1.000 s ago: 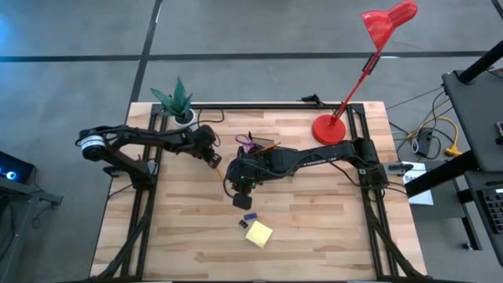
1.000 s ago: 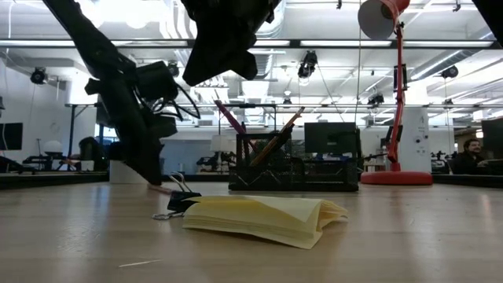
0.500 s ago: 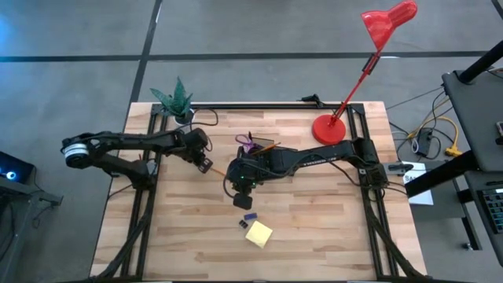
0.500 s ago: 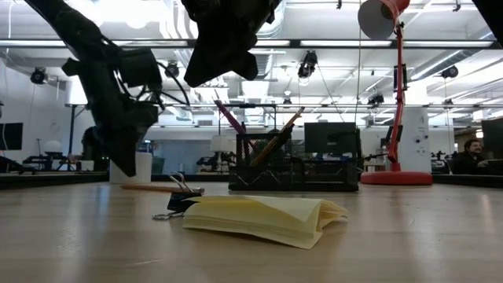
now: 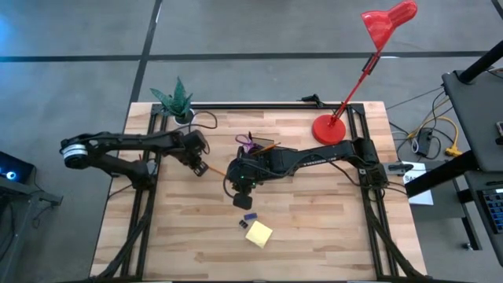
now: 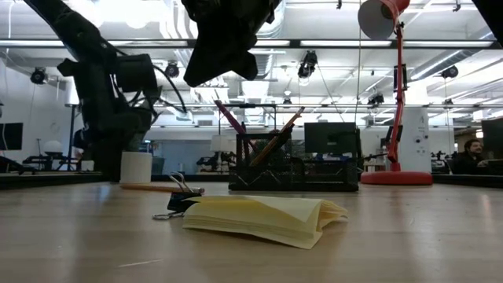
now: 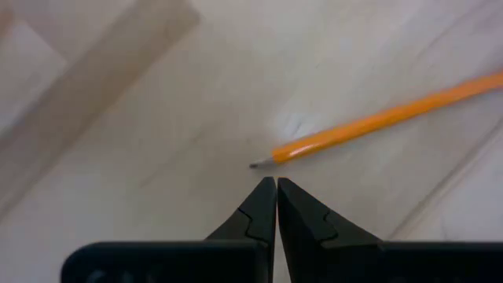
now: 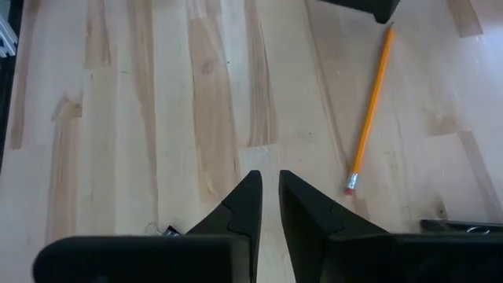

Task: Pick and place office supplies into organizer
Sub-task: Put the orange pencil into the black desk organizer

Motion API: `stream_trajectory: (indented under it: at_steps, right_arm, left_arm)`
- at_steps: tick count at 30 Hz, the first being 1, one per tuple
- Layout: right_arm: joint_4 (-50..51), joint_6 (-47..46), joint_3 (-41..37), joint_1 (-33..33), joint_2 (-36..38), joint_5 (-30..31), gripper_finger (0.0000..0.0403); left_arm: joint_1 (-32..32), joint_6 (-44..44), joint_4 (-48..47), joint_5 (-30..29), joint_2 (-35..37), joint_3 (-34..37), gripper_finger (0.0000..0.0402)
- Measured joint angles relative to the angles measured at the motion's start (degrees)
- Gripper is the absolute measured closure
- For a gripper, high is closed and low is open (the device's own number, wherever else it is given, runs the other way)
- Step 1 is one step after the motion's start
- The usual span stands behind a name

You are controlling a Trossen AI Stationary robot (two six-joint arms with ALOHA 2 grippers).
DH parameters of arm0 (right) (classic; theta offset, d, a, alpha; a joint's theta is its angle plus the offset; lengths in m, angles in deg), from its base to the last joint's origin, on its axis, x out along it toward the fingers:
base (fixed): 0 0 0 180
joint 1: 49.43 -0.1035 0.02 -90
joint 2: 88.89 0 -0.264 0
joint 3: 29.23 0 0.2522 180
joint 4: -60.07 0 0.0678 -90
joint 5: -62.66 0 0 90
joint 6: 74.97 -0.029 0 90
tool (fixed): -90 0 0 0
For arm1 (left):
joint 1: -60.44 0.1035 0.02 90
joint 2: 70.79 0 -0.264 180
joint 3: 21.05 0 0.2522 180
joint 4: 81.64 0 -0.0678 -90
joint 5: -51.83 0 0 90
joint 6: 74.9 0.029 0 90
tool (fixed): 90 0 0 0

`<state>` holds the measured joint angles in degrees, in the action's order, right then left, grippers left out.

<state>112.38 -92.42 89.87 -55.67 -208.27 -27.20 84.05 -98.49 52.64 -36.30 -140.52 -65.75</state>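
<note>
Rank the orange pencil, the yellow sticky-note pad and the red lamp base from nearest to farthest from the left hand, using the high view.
1. Orange pencil, right at the left hand.
2. Yellow sticky-note pad, toward the near edge.
3. Red lamp base, far right side.

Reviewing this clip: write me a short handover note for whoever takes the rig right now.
Left end effector: shut, empty, its tip just short of the point of a pencil lying loose on the table.
Right end effector: slightly apart, empty, above the table middle.
Done: organizer already holds scissors and another pencil.
Left: the loose pencil, sticky pad, binder clip and a small blue piece are on the table in front of the organizer.
</note>
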Motion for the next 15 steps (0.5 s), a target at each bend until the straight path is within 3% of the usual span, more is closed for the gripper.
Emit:
stream_trajectory:
  at_steps: [15]
  right_arm:
    - [0.06,-1.67,0.0,0.0,-0.01,0.0,0.0364]
  left_arm:
    - [1.68,-9.14,2.55,2.09,-0.29,0.46,0.0402]
